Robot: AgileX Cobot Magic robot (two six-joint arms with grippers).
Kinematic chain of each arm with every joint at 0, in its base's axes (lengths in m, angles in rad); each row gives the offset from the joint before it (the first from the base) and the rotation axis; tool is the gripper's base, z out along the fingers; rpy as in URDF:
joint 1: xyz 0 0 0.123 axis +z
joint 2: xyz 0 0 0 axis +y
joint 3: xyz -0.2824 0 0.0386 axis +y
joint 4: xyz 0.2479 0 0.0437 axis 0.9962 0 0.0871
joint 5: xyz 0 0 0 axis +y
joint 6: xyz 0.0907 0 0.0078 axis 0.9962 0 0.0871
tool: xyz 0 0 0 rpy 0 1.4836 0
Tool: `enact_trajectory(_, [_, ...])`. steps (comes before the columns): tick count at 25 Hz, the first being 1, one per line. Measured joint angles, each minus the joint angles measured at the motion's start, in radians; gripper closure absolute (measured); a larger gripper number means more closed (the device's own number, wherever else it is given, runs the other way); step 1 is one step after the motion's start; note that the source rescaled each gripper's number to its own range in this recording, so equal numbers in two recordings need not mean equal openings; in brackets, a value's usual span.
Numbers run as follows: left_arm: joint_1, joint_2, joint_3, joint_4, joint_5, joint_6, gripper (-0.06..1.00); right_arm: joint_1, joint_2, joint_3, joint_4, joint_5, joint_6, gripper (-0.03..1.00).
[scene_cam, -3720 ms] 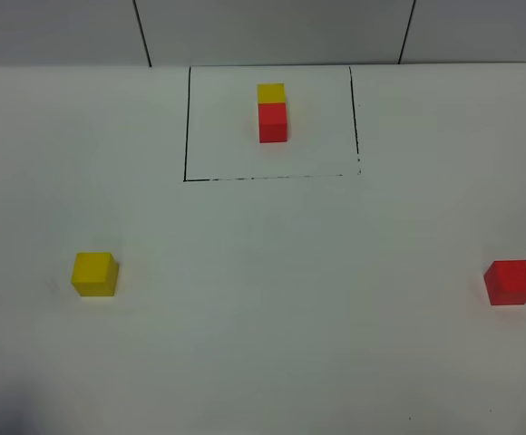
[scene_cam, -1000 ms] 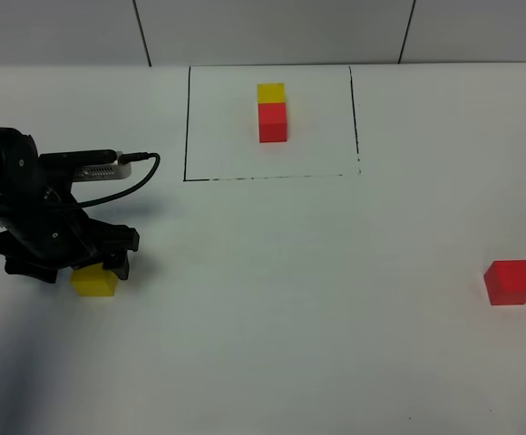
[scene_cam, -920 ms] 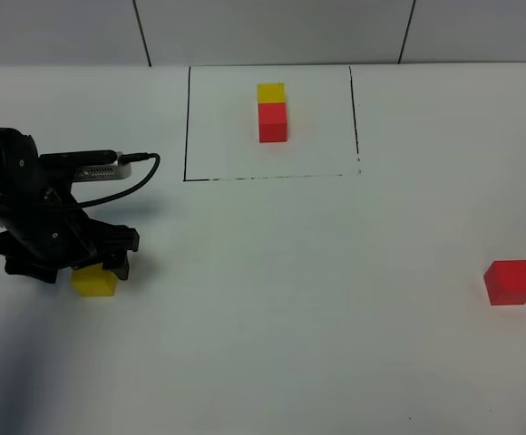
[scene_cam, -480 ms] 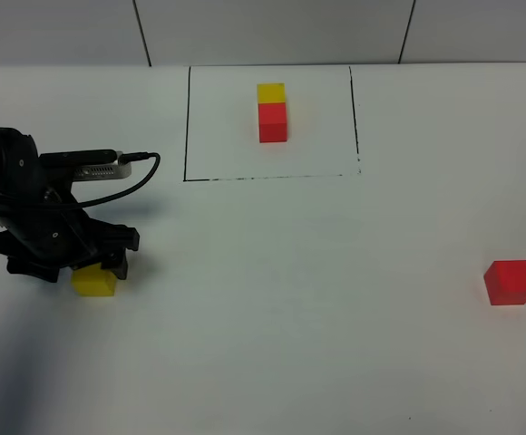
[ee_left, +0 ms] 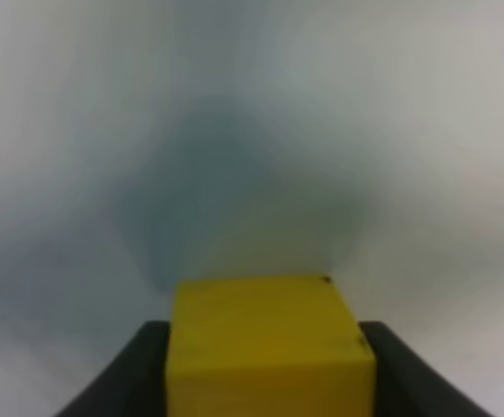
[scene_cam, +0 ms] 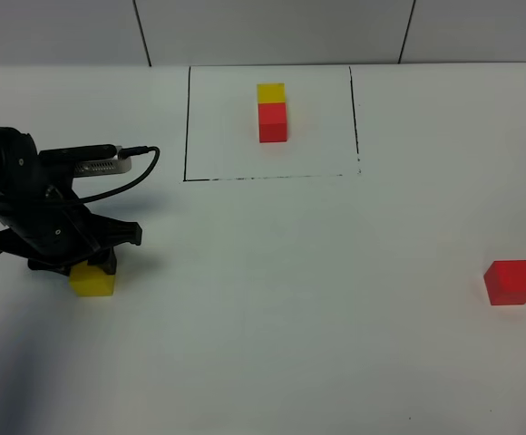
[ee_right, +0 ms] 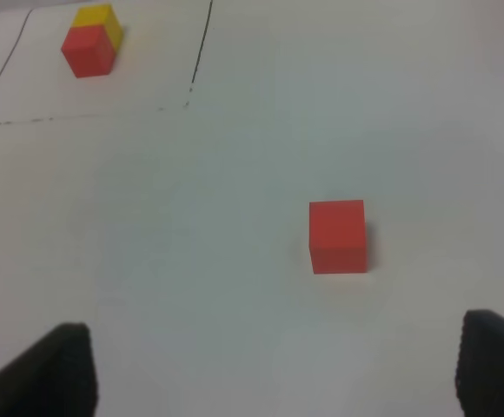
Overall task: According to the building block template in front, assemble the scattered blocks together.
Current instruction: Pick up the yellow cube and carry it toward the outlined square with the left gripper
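The template, a yellow cube joined to a red cube (scene_cam: 272, 113), stands inside the thin black rectangle at the table's far middle; it also shows in the right wrist view (ee_right: 91, 42). The loose yellow cube (scene_cam: 93, 281) rests on the table at the left. My left gripper (scene_cam: 77, 268) is over it, and in the left wrist view the dark fingers (ee_left: 148, 369) press both sides of the yellow cube (ee_left: 268, 339). The loose red cube (scene_cam: 510, 282) sits alone at the right. My right gripper (ee_right: 280, 352) is open, short of the red cube (ee_right: 338, 235).
The white table (scene_cam: 317, 299) carries only the black drawn rectangle (scene_cam: 187, 127) and the cubes. The left arm's black body and cable (scene_cam: 109, 168) stand over the table's left side. A grey wall runs along the far edge.
The left arm came in over the yellow cube. In the last half second its fingers drew in from a wide spread onto the cube's sides. The cubes have not moved.
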Motion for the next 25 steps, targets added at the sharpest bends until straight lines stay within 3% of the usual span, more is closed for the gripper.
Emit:
enact_trajectory(6, [0.0,0.0,-0.003,0.0,-0.012,0.008,0.94,0.0,0.0,0.0,0.0,0.0,0.0,0.22])
enact_trajectory(10, [-0.001,0.004,-0.07,0.0,0.027,0.088,0.94,0.0,0.0,0.0,0.0,0.0,0.0,0.22])
enact_trajectory(14, [-0.034,0.004,-0.196,0.004,0.1,0.24,0.94,0.0,0.0,0.0,0.0,0.0,0.0,0.22])
enact_trajectory(20, [-0.165,0.029,-0.429,0.004,0.211,0.557,0.94,0.0,0.0,0.0,0.0,0.0,0.0,0.22])
enact_trajectory(25, [-0.249,0.154,-0.648,0.009,0.38,0.678,0.94,0.0,0.0,0.0,0.0,0.0,0.0,0.22])
